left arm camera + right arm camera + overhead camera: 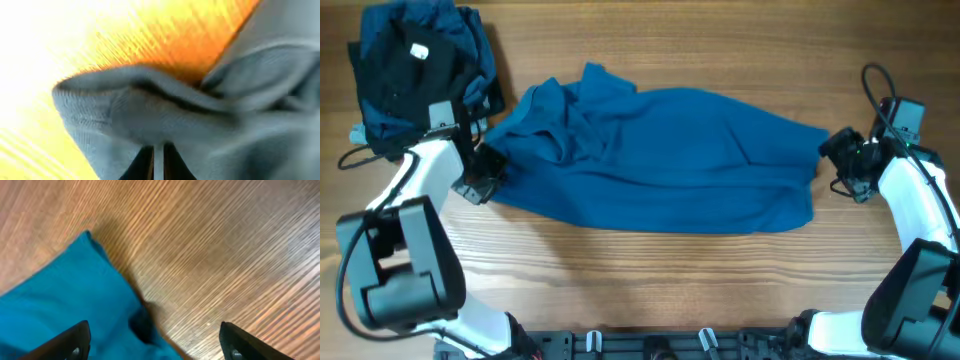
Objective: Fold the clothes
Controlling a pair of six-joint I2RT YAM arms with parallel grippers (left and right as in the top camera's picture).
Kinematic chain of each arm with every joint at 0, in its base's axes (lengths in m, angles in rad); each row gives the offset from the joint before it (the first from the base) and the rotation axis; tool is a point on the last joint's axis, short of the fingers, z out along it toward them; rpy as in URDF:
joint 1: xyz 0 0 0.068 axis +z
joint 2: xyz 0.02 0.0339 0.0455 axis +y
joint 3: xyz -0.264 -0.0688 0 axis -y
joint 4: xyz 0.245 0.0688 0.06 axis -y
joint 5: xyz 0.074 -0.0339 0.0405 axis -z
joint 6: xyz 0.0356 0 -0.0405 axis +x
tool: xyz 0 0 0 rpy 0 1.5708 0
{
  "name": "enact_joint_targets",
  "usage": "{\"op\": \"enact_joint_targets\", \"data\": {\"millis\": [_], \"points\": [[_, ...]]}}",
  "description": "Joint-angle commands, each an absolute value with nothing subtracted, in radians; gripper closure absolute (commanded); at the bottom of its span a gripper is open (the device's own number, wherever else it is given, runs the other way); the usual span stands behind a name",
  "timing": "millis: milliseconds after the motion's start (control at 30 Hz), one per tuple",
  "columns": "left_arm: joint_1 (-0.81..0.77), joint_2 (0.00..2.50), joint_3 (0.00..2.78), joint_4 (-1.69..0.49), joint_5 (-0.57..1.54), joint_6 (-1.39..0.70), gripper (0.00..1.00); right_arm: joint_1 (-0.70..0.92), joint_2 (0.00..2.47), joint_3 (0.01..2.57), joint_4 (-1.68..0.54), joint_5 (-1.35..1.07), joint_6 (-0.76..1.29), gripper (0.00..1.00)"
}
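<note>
Noted: medium-blue soft-fabric polo shirt (660, 165) spread rumpled across centre of wooden table (650, 290). L gripper (490, 162), table's left: fingers shut, empty, over shirt edge. R gripper (828, 150), table's right: fingers released, wide over shirt corner.

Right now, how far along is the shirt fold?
Done: shirt laid across the table next to the pile, but rumpled. In hand: nothing; left gripper shut and empty at its left end; right gripper open at the right edge, holding nothing. Left: flattening and every fold.
</note>
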State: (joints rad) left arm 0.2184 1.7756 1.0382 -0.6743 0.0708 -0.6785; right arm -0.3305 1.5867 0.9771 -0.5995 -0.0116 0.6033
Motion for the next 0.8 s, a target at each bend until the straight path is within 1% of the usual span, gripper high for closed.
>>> {"op": "enact_joint_targets", "data": {"millis": [0, 33, 67, 100, 133, 200, 233, 300, 333, 400, 500, 600, 667, 767], "points": [[0.227, 1.566, 1.037, -0.709, 0.039, -0.683, 0.91, -0.328, 1.554, 1.036, -0.719, -0.044, 0.509, 0.21], [0.225, 1.509, 1.037, -0.731, 0.041, -0.684, 0.91, -0.328, 1.528, 1.037, -0.748, -0.126, 0.460, 0.29], [0.213, 1.430, 1.037, -0.765, 0.056, -0.684, 0.91, -0.327, 1.496, 1.037, -0.781, -0.262, 0.372, 0.50], [0.189, 1.374, 1.037, -0.789, 0.082, -0.684, 0.90, -0.322, 1.474, 1.037, -0.815, -0.350, 0.313, 0.62], [0.139, 1.338, 1.036, -0.815, 0.101, -0.685, 0.90, -0.302, 1.468, 1.036, -0.866, -0.368, 0.310, 0.69], [0.052, 1.347, 1.036, -0.835, 0.141, -0.686, 0.89, -0.263, 1.475, 1.020, -0.878, -0.368, 0.316, 0.76], [-0.004, 1.369, 1.036, -0.835, 0.160, -0.699, 0.90, -0.233, 1.481, 1.008, -0.875, -0.368, 0.319, 0.78], [-0.106, 1.420, 1.036, -0.835, 0.168, -0.750, 0.90, -0.181, 1.484, 0.989, -0.876, -0.363, 0.393, 0.81], [-0.136, 1.439, 1.036, -0.834, 0.167, -0.757, 0.89, -0.164, 1.485, 0.978, -0.876, -0.364, 0.400, 0.82], [-0.197, 1.518, 1.036, -0.825, 0.164, -0.768, 0.89, -0.133, 1.487, 0.941, -0.875, -0.349, 0.401, 0.82], [-0.206, 1.629, 1.036, -0.796, 0.163, -0.767, 0.88, -0.126, 1.503, 0.873, -0.854, -0.349, 0.404, 0.82], [-0.205, 1.734, 1.036, -0.771, 0.163, -0.767, 0.87, -0.126, 1.542, 0.797, -0.795, -0.331, 0.473, 0.82], [-0.205, 1.770, 1.036, -0.772, 0.163, -0.767, 0.87, -0.126, 1.574, 0.772, -0.789, -0.270, 0.516, 0.82], [-0.205, 1.784, 1.036, -0.776, 0.106, -0.763, 0.83, -0.126, 1.615, 0.770, -0.778, -0.223, 0.557, 0.82]]}}
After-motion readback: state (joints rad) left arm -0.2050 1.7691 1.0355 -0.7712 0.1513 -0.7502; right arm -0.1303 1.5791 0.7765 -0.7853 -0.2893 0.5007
